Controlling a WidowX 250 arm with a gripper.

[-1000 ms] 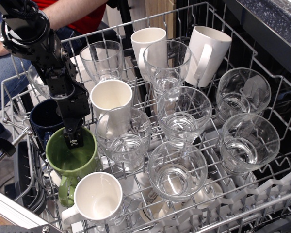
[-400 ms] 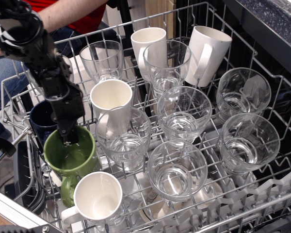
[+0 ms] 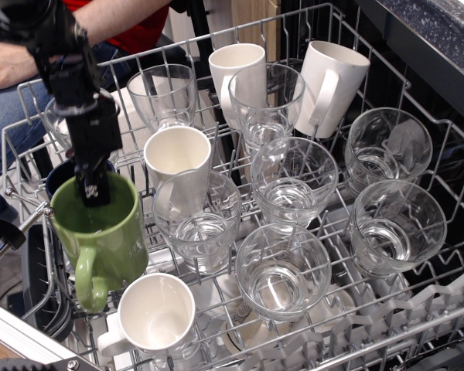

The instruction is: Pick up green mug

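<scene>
The green mug (image 3: 110,243) is a glossy olive-green mug with a thick looped handle at its lower left. It hangs upright above the left side of the dishwasher rack (image 3: 240,35). My black gripper (image 3: 94,189) reaches down from the upper left and is shut on the mug's far rim, one finger inside the cup. The mug's base is clear of the rack wires.
A dark navy mug (image 3: 60,174) sits just behind the green mug. White mugs stand at the front (image 3: 156,317), middle (image 3: 178,158) and back (image 3: 236,69). Several clear glasses (image 3: 282,282) fill the rack to the right. A person in red sits behind.
The gripper has risen and moved slightly left, lifting the green mug out of its rack slot. The rest of the rack is unchanged.
</scene>
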